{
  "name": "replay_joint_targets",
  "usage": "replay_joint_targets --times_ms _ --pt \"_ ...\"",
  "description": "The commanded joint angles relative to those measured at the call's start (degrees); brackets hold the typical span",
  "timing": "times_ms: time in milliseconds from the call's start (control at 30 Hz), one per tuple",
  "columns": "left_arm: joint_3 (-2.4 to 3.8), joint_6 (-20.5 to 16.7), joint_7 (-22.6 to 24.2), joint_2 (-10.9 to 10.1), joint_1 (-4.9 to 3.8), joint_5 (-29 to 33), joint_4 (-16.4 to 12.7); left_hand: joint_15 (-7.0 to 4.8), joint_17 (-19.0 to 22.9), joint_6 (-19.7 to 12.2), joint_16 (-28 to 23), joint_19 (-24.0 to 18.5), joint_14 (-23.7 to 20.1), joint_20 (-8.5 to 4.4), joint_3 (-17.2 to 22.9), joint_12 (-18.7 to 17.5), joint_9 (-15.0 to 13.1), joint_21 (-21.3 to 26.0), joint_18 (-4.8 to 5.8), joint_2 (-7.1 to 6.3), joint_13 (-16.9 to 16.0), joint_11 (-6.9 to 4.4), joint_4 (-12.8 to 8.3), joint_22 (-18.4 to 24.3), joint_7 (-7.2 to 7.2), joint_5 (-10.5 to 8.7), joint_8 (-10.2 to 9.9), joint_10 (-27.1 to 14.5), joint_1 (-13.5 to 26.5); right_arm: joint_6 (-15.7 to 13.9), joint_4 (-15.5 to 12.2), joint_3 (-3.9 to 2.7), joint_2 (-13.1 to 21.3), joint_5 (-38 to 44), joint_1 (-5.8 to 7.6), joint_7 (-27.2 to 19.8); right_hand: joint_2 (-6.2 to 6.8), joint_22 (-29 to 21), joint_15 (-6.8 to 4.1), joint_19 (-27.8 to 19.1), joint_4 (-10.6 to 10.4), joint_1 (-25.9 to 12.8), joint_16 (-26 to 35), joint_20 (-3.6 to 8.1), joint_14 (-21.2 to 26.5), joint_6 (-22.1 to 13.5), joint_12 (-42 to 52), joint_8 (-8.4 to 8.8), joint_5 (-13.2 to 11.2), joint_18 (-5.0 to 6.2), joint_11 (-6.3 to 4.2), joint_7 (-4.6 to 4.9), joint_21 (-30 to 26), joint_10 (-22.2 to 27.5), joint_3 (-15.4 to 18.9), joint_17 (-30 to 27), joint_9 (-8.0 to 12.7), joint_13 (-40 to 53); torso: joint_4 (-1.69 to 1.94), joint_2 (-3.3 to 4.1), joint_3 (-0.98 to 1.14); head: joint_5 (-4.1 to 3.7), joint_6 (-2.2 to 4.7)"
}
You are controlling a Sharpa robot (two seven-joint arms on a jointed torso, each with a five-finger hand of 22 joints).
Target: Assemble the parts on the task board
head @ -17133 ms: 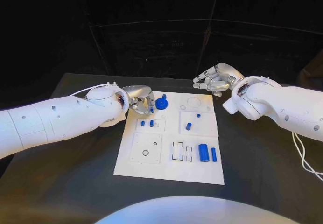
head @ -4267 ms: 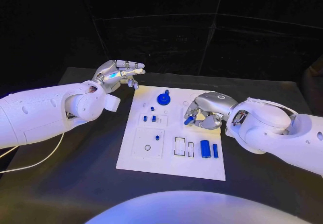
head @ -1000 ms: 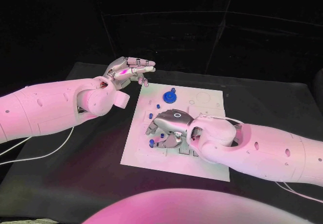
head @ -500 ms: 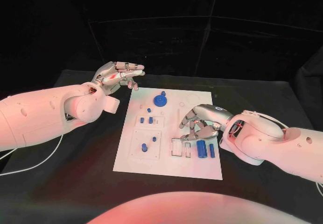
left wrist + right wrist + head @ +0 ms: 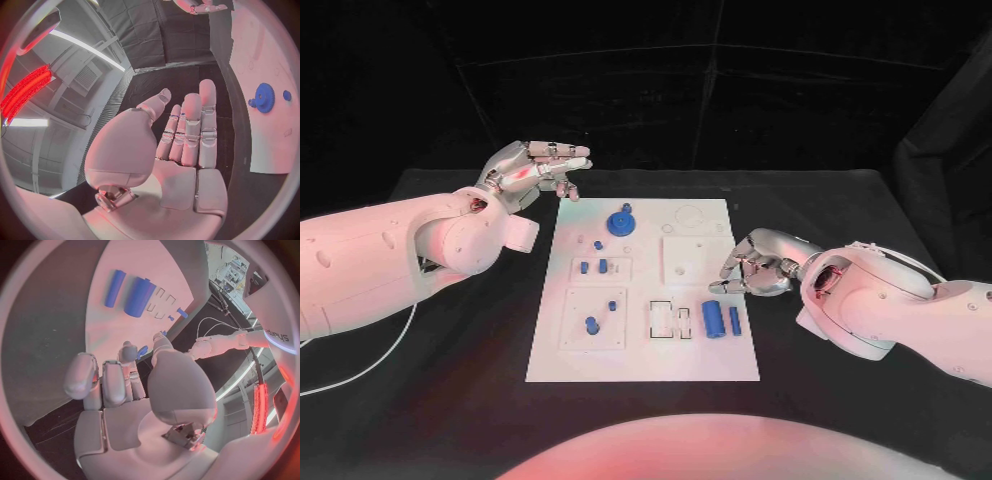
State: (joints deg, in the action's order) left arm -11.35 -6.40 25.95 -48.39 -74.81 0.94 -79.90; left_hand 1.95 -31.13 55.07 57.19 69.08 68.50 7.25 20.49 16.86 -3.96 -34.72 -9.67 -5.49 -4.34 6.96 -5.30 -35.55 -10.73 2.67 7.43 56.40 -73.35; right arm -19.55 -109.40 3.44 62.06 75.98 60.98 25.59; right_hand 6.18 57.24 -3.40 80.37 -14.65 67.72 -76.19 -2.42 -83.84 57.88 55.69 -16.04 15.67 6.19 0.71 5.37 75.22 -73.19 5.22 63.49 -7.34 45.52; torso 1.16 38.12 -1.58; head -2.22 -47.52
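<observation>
Two hands in frame, neither holding anything. Right hand (image 5: 756, 268) sits at the right edge of the task board (image 5: 646, 355), about level with the board's middle, fingers curled in on nothing; right wrist view shows the same curled fingers (image 5: 103, 382) empty, hanging over the board edge. Left hand (image 5: 531, 166) is raised off the far left corner of the task board, above the black bench (image 5: 430, 400), fingers straight and close together, palm bare; left wrist view shows them (image 5: 194, 127) stretched out with nothing in the palm. On the task board, going outward from the right hand: thick blue cylinder (image 5: 714, 318) and thin blue pin (image 5: 734, 319) lie side by side just nearer the robot than that hand, close to the board's right edge; also seen in right wrist view, cylinder (image 5: 139, 296) and pin (image 5: 114, 288). Left of them a pair of small rectangular slots (image 5: 674, 318). Further left, two blue pegs (image 5: 591, 323) in the near left square panel. Two short blue pegs (image 5: 594, 266) stand in the small panel above it. Blue gear (image 5: 622, 220) sits at the far end of the board, left of centre, nearest the left hand; visible too in left wrist view (image 5: 263, 97).
</observation>
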Motion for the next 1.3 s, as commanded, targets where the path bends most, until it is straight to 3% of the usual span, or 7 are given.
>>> replay_joint_targets --times_ms 33,200,533,867,1300 --pt "0.0 0.82 0.16 -0.05 -0.04 0.22 -0.02 -0.05 0.08 -0.04 0.13 -0.22 -0.31 0.17 -0.2 0.39 0.07 0.19 -0.76 0.46 0.07 0.07 0.02 0.08 -0.21 0.12 0.3 -0.37 -0.11 1.99 -0.38 0.03 -0.21 1.37 -0.45 4.8 0.11 0.16 -0.26 0.13 -0.12 1.15 -0.42 0.09 -2.18 -0.56 0.12 -0.51 0.1 -0.5 -0.05 0.0 0.37 0.59 0.71 0.17 -0.17 0.39 -0.02 0.07 0.03 -0.16 -0.05" --pt "-0.03 0.84 0.14 -0.11 -0.03 0.22 0.01 -0.04 0.12 -0.03 0.15 -0.22 -0.33 0.18 -0.27 0.46 0.06 0.22 -0.76 0.5 0.07 0.07 0.05 0.11 -0.21 0.12 0.32 -0.36 -0.07 3.38 -0.48 0.05 -0.62 2.98 -1.21 5.0 -0.1 1.15 -0.31 0.42 -1.05 2.21 -1.56 0.06 -2.48 -1.03 3.84 -1.93 0.97 -0.66 -0.13 -0.1 0.84 -0.85 1.93 2.07 -0.6 5.39 -0.02 0.11 0.04 -0.1 -0.17" --pt "-0.07 1.05 -0.01 -0.21 -0.02 0.22 0.08 -0.04 0.12 -0.03 0.15 -0.22 -0.33 0.18 -0.27 0.46 0.06 0.22 -0.76 0.5 0.07 0.07 0.05 0.11 -0.21 0.12 0.32 -0.36 -0.07 6.43 -0.82 0.07 -1.07 5.73 -1.94 4.78 -1.24 7.93 -0.65 2.61 -1.74 2.71 -8.22 0.52 -4.2 -1.46 21.07 -5.2 1.64 -1.76 -0.6 -0.63 4.27 -9.4 4.7 14.18 -2.23 27.26 -0.21 0.17 0.0 -0.18 -0.55" --pt "-0.09 1.25 -0.12 -0.21 0.0 0.22 0.15 -0.04 0.12 -0.03 0.15 -0.22 -0.33 0.18 -0.27 0.46 0.06 0.22 -0.76 0.5 0.07 0.07 0.05 0.11 -0.21 0.12 0.32 -0.36 -0.07 8.12 -0.54 0.08 -1.74 6.83 -2.42 4.85 -1.46 8.57 -0.73 2.73 -1.78 2.54 -8.66 0.58 -4.2 -1.17 22.21 -6.35 1.46 -1.85 -0.77 -0.87 4.63 -9.77 5.32 14.93 -3.03 28.92 -0.02 0.17 0.01 -0.3 -0.71" --pt "-0.1 1.34 -0.21 -0.42 0.0 0.22 0.0 -0.04 0.12 -0.03 0.15 -0.22 -0.33 0.18 -0.27 0.46 0.06 0.22 -0.76 0.5 0.07 0.07 0.05 0.11 -0.21 0.12 0.32 -0.36 -0.07 9.34 1.18 0.07 -4.58 7.83 -4.49 5.72 -1.88 8.79 -0.79 2.75 -1.76 2.56 -8.73 0.63 -4.18 -1.06 22.2 -6.87 1.6 -1.88 -0.86 -0.98 4.74 -9.67 5.39 15.07 -3.49 29.06 -0.02 0.27 -0.03 -0.21 -0.99"
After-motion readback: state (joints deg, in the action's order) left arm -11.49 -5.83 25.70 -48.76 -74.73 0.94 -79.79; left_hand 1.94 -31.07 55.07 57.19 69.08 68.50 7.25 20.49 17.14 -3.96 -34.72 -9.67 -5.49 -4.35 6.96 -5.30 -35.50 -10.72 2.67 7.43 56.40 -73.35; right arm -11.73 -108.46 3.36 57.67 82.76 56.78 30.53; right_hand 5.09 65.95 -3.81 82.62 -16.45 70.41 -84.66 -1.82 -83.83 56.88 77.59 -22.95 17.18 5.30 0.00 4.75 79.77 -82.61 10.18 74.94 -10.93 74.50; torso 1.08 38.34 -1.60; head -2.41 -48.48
